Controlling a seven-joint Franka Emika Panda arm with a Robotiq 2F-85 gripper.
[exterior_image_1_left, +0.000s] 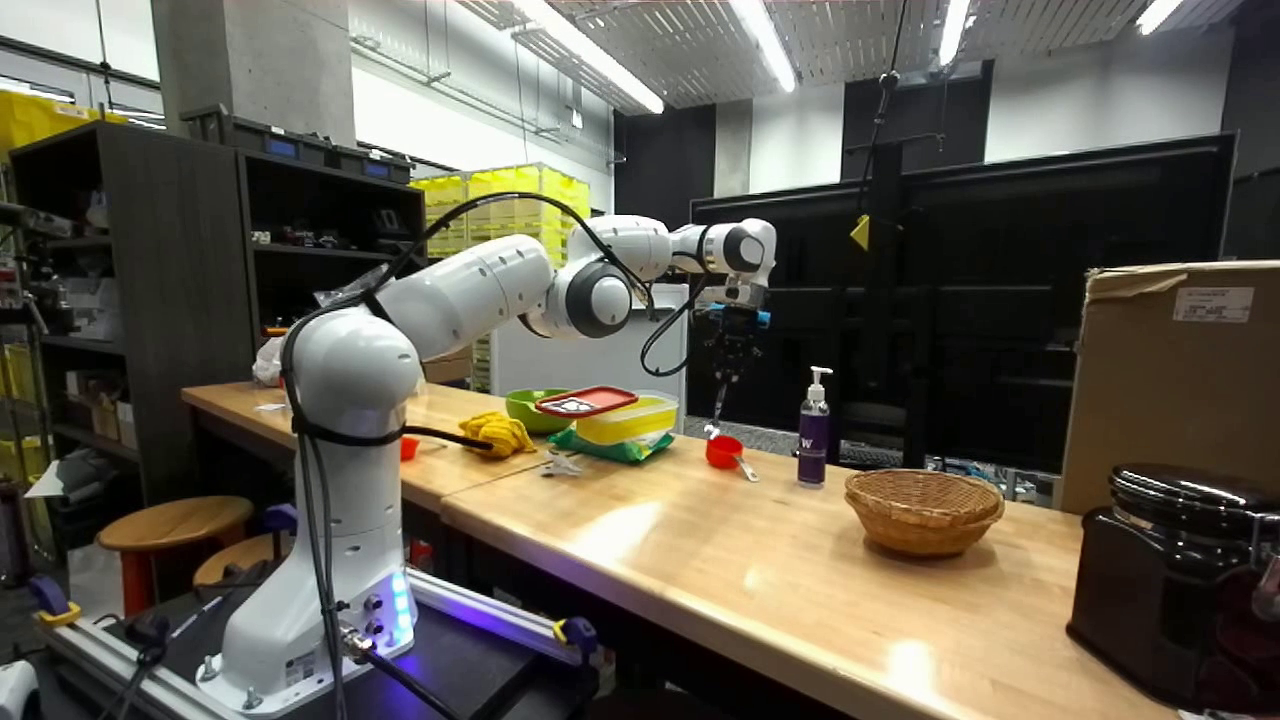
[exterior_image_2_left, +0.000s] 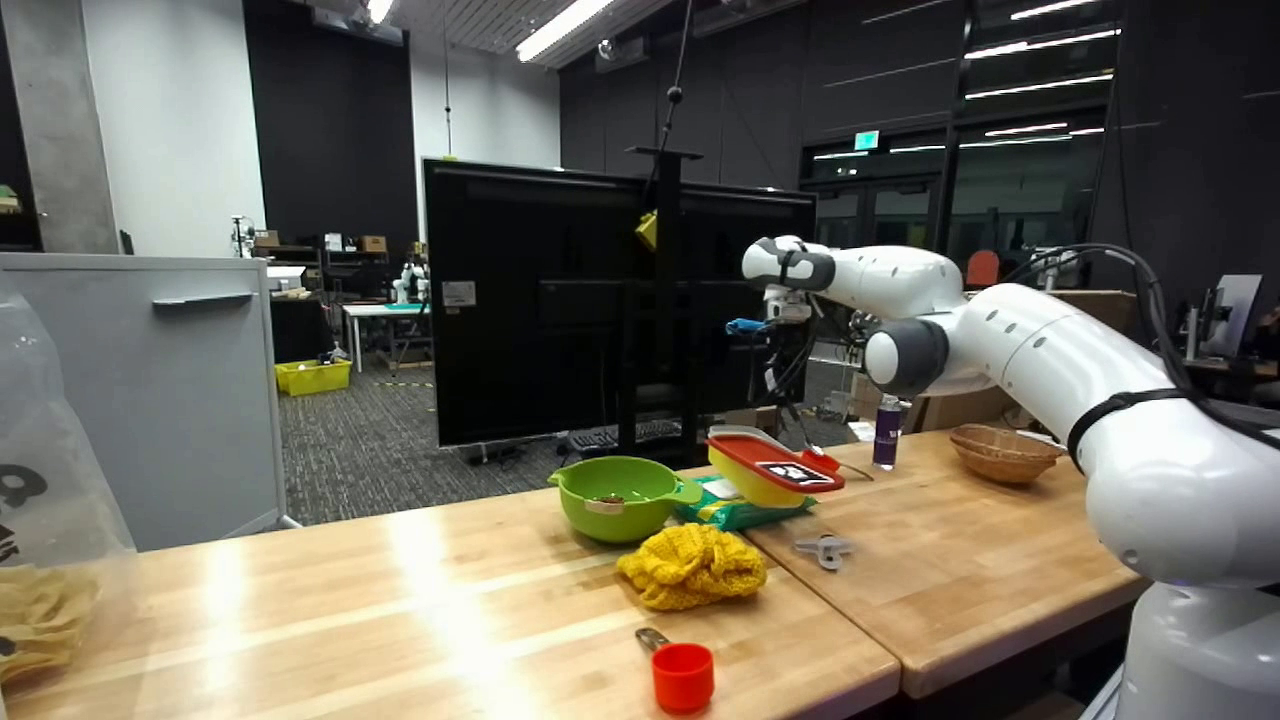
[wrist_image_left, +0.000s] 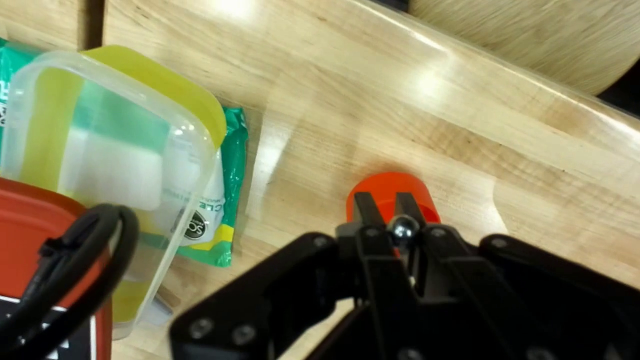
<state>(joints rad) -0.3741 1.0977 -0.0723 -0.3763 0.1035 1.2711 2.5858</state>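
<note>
Scanning the wooden table (exterior_image_1_left: 770, 545), I find my gripper (wrist_image_left: 387, 206) near the yellow container (exterior_image_1_left: 612, 427), above the red measuring cup (exterior_image_1_left: 723, 453); my narrowed fingers (wrist_image_left: 367, 207) seem to hold a slim metallic utensil (exterior_image_1_left: 719, 400) pointing down at that cup.

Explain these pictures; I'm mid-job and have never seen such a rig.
The machine is a white robot arm with a black gripper. Two pictures come from cameras standing apart from it; the close-up is taken from its wrist, looking down past the fingers. They seem to grip a slim metal utensil, type unclear, near a red measuring cup. The wooden counter also bears a second red measuring cup, a yellow knitted cloth, a green bowl, a plastic container with a red lid askew atop a green packet, a pump bottle, a wicker basket and a black canister.
</note>
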